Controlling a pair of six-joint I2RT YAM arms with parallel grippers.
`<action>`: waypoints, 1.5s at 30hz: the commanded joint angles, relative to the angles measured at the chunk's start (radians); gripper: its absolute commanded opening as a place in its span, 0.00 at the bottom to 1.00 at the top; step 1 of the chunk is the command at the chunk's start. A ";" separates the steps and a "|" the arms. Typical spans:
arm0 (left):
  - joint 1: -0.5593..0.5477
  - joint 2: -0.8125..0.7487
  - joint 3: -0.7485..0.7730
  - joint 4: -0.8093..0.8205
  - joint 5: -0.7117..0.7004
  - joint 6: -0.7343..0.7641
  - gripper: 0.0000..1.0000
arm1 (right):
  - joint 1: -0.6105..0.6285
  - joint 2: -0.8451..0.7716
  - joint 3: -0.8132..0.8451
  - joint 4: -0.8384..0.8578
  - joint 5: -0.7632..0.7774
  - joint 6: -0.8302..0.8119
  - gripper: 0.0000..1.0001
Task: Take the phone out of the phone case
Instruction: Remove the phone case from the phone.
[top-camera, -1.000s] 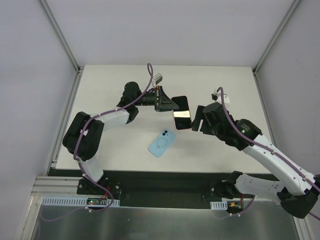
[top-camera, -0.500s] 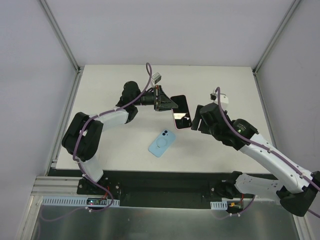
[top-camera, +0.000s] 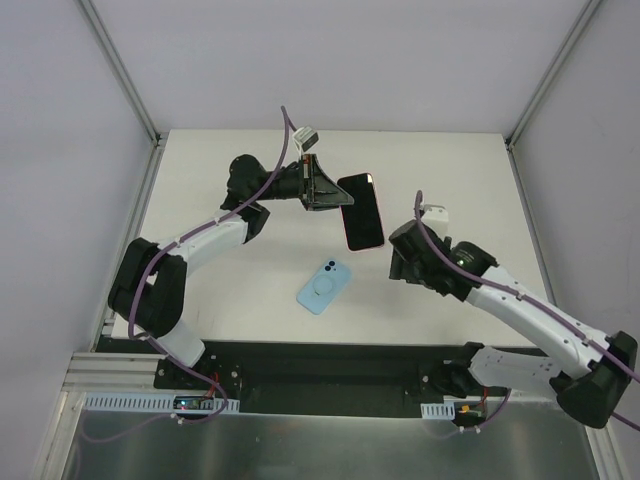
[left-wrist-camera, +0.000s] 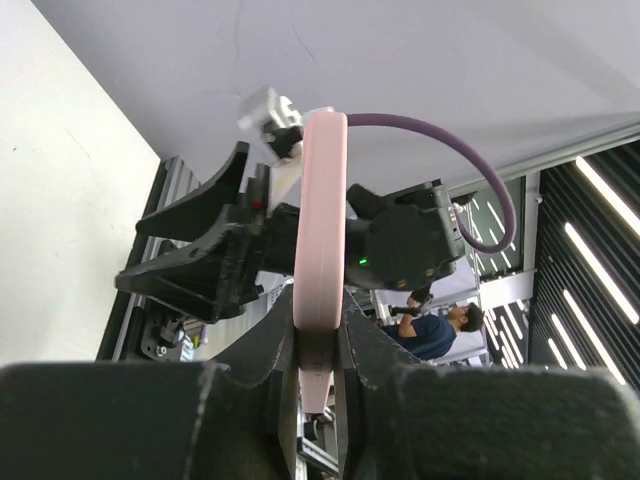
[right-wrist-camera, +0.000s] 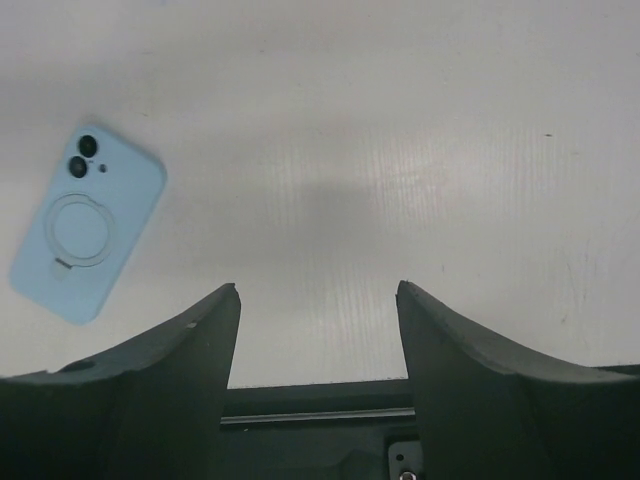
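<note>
1. Two items now lie apart. The blue phone case (top-camera: 324, 286) rests flat and back up on the table (top-camera: 470, 170), low centre of the top view, and I judge it empty.
2. Just right of it, the right gripper (right-wrist-camera: 318, 292) is spread wide with nothing between its fingers.
3. Above centre, the phone (top-camera: 362, 211) appears clear of the table. The left gripper (top-camera: 336, 194) pinches it at one end, jaws narrow across its pink-edged body.
4. Risk: the grip is slim on a smooth body, and most of the phone overhangs. A quick swing or a high release could pivot it loose and drop it.
</note>
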 joint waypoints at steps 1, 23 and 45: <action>0.011 -0.045 0.016 0.064 0.009 -0.012 0.00 | -0.008 -0.183 -0.020 0.112 -0.068 0.018 0.67; 0.020 -0.025 -0.011 0.106 0.007 -0.042 0.00 | -0.010 -0.446 -0.103 0.485 -0.269 0.081 0.71; 0.025 -0.026 -0.011 0.119 0.018 -0.045 0.00 | -0.008 -0.422 -0.080 0.462 -0.272 0.061 0.71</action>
